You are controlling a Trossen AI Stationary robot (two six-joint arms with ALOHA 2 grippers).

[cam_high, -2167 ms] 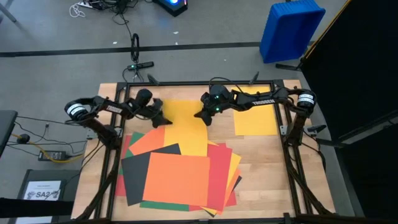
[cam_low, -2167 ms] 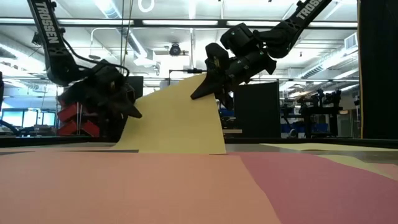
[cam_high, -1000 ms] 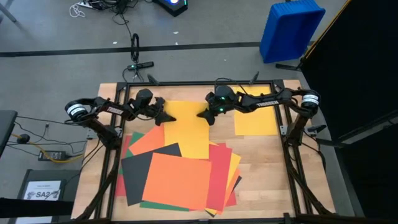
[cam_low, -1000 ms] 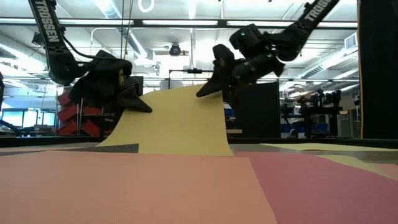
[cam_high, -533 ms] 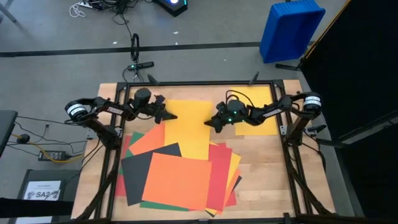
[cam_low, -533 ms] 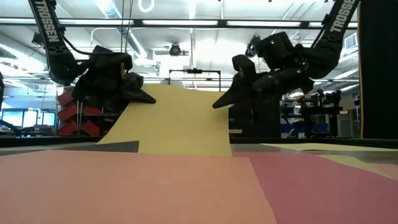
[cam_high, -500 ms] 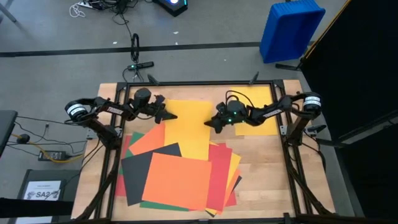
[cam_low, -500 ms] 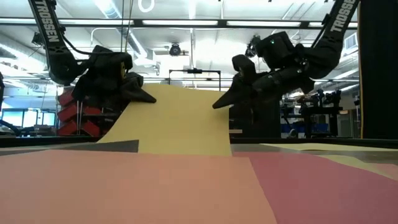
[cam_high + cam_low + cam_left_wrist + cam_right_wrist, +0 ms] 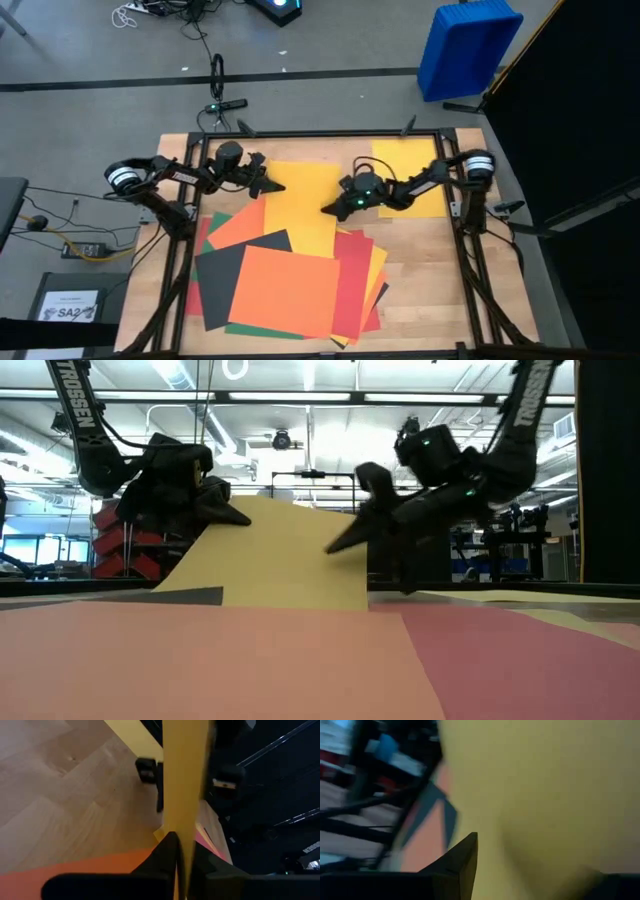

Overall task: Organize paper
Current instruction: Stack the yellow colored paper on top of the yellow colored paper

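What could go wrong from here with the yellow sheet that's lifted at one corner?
1. The left gripper alone pinches the yellow sheet; it may slip or crease as it hangs.
2. The right gripper, open beside the sheet's edge, might miss it or crumple it.
3. Dragging the sheet could disturb the loose pile it overlaps.

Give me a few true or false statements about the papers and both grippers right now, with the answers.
1. The left gripper is shut on a corner of the yellow sheet. True.
2. The right gripper is gripping that sheet's far corner. False: it hangs over the sheet's right edge, fingers apart, holding nothing.
3. A second yellow sheet lies apart, far right on the table. True.
4. A green sheet tops the pile. False: an orange sheet does.
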